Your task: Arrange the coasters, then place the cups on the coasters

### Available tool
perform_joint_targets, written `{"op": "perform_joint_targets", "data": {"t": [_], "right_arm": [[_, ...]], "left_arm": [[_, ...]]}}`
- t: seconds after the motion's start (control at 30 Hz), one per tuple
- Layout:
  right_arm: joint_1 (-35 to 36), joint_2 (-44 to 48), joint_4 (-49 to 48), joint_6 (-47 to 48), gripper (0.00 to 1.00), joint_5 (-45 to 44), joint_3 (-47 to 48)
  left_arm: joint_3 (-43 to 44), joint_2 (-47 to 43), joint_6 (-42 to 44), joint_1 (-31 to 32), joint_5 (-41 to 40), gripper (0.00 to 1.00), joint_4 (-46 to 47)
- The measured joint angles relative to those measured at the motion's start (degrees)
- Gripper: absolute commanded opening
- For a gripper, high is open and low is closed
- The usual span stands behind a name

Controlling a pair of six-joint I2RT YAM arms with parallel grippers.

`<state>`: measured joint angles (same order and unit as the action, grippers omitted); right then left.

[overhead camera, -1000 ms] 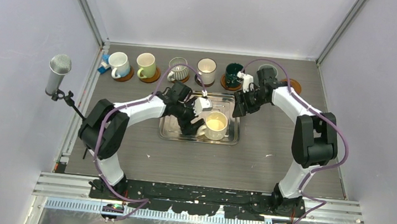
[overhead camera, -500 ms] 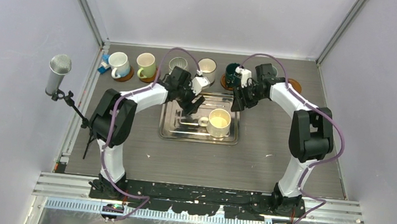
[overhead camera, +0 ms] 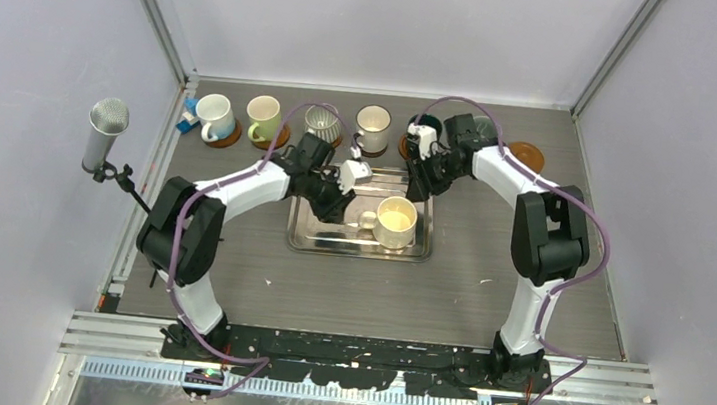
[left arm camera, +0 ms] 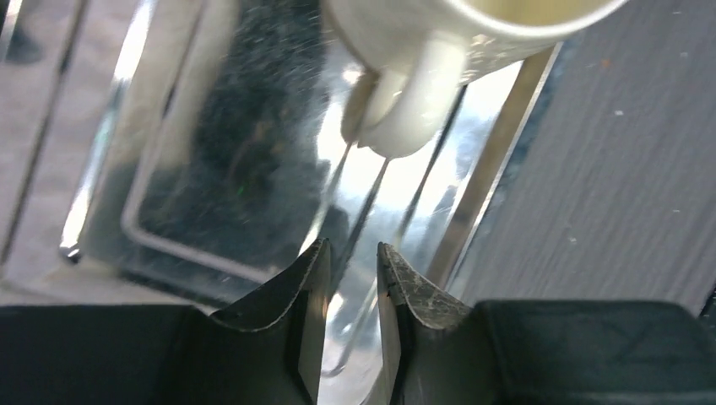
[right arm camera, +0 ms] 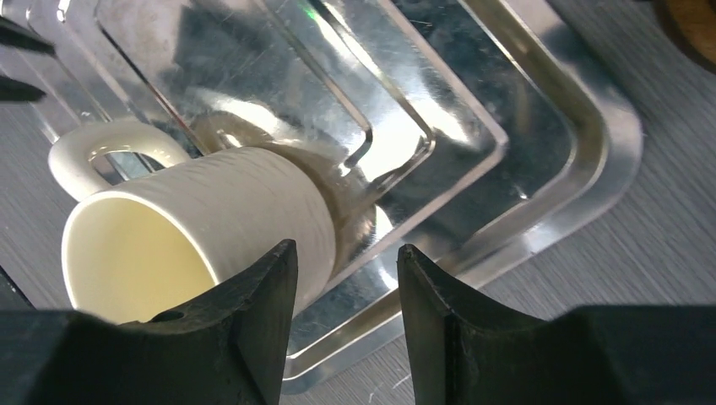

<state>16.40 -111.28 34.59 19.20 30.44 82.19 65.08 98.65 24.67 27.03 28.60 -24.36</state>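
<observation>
A cream cup (overhead camera: 395,224) stands upright in the steel tray (overhead camera: 310,239), handle to the left. My left gripper (overhead camera: 334,204) hovers over the tray left of that handle (left arm camera: 414,110). Its jaws are a narrow gap apart with nothing between them (left arm camera: 353,249). My right gripper (overhead camera: 420,183) is open over the tray's far right corner. The cup (right arm camera: 219,219) lies just outside its left finger (right arm camera: 270,295). Along the back, a white cup (overhead camera: 214,115), a pale green one (overhead camera: 264,115), a ribbed grey one (overhead camera: 323,121) and a white one (overhead camera: 374,124) sit on coasters. An empty coaster (overhead camera: 526,156) lies far right.
The right arm partly hides a dark teal cup (overhead camera: 421,129) and another cup behind it. A microphone on a stand (overhead camera: 106,132) rises at the table's left edge. A small blue object (overhead camera: 185,122) lies by the leftmost cup. Walls close in the left, back and right sides.
My left gripper has drawn back from the cream cup's handle toward the tray's left part, and its jaws have narrowed. My right arm has swung left toward the tray.
</observation>
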Motion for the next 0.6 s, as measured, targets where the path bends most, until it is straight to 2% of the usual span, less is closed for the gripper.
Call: {"op": "perform_joint_targets", "data": {"t": [0.2, 0.6], "right_arm": [[1.2, 0.0, 1.07, 1.09, 0.51, 0.39, 0.0], [1.73, 0.07, 1.46, 1.2, 0.5, 0.24, -2.82]], "left_arm": [[3.02, 4.17, -2.86, 2.23, 1.92, 0.21, -0.87], [9.49, 9.79, -11.23, 1.4, 2.97, 0.18, 3.17]]}}
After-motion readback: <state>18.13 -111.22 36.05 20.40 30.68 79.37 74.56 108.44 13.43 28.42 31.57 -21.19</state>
